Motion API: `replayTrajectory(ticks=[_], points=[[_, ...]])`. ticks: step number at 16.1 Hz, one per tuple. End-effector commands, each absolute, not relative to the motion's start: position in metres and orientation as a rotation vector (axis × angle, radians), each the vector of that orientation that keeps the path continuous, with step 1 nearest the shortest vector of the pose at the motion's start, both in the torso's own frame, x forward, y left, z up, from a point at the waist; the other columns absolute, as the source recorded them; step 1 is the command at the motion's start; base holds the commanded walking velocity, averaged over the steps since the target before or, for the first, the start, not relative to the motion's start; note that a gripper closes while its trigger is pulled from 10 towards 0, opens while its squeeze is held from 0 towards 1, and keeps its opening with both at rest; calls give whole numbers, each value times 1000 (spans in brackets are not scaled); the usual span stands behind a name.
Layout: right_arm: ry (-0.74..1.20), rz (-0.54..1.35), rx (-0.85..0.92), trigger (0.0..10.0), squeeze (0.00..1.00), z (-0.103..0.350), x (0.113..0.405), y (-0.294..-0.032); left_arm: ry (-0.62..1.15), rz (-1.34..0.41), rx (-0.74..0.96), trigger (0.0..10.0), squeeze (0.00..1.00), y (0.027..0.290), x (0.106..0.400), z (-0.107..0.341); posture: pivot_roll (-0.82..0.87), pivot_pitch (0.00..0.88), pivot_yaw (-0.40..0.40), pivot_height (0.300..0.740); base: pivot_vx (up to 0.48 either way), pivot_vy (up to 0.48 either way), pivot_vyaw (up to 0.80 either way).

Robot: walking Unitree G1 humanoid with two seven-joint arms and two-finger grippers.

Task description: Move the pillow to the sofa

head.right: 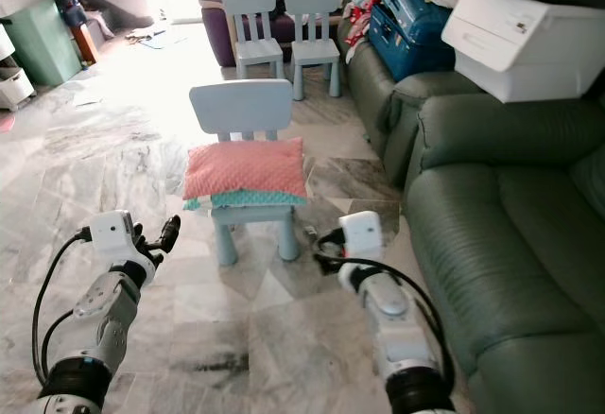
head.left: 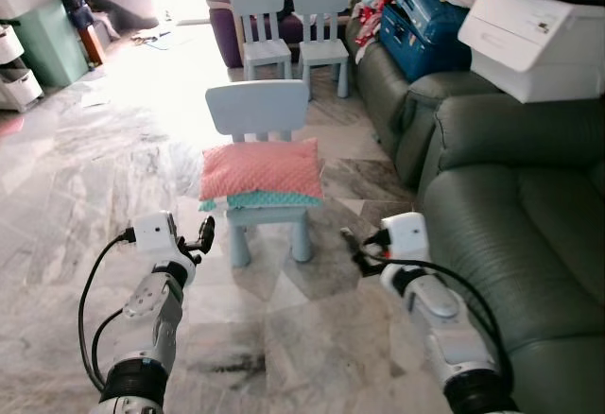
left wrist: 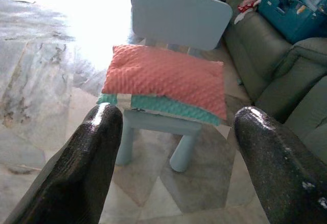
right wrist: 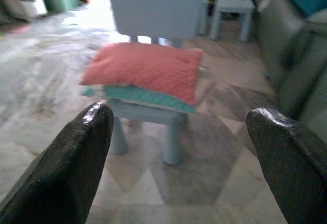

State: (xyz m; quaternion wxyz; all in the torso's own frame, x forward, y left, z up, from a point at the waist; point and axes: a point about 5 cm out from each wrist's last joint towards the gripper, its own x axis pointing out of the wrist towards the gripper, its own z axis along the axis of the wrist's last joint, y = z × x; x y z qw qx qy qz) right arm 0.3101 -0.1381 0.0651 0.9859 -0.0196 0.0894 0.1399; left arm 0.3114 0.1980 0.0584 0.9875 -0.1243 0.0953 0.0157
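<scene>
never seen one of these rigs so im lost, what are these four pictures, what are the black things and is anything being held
This is a walking humanoid robot with two silver arms, each ending in a pincer of two black fingers. The two wide pictures come from cameras on its head, looking down and forward. There the left pincer and the right pincer are both raised in front of it, open and holding nothing.

The other two pictures come from cameras on the wrists, looking out between the black fingers, which are the dark shapes at the edges.

Ahead stands a small light blue chair on the marble floor. On its seat lies a pink pillow, on top of a teal one. The green sofa is on the robot's right.
</scene>
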Motion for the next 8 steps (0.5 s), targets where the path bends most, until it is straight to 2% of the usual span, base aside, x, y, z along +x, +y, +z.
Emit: replayTrajectory(ticks=[1,5,8], points=[[183,278,-25,10000,0,68,314,-137,185,30,-245,10000,0,201,310,59,-159,0,29,740,450,0,0],[167,315,18,10000,0,72,313,-133,189,26,-254,10000,0,200,309,58,-157,0,27,740,451,0,0],[120,284,-51,10000,0,76,316,-133,189,26,-253,10000,0,199,309,58,-150,0,20,740,450,0,0]])
